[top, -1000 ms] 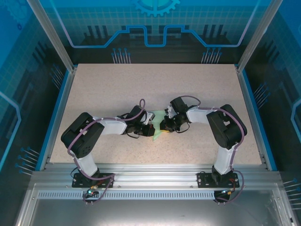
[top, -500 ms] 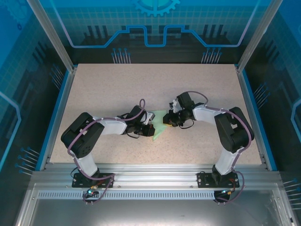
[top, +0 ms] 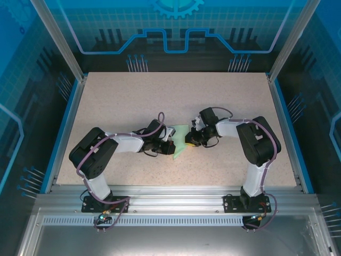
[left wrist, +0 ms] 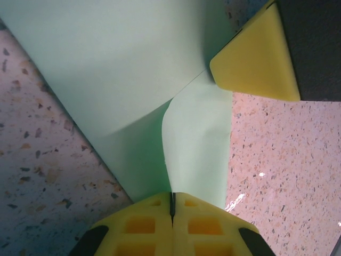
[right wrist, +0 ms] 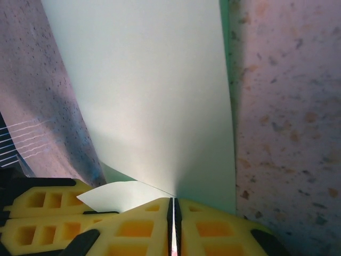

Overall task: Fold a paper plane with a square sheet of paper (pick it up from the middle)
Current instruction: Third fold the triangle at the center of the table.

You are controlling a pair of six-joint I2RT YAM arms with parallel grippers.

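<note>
At the near edge of the table (top: 133,101) stand the bases of the two arms, and both arms bend inward until their tips meet at the middle of the board. There the left claw (top: 170,148) lies low at the left side of the pale green paper sheet (top: 181,131), and the right claw (top: 188,140) comes to it from the right side, so the sheet is between the two tips. In the left wrist view the yellow fingers of the left claw are pressed together, and a raised flap of the paper sheet runs into the seam between them, so this claw is pinching the sheet. Beyond it, one yellow fingertip (left wrist: 254,58) of the right claw touches the end of a crease. In the right wrist view the right claw is slightly open, with its tips on the sheet at the crease, and the sheet spreads away from it over the speckled table
</note>
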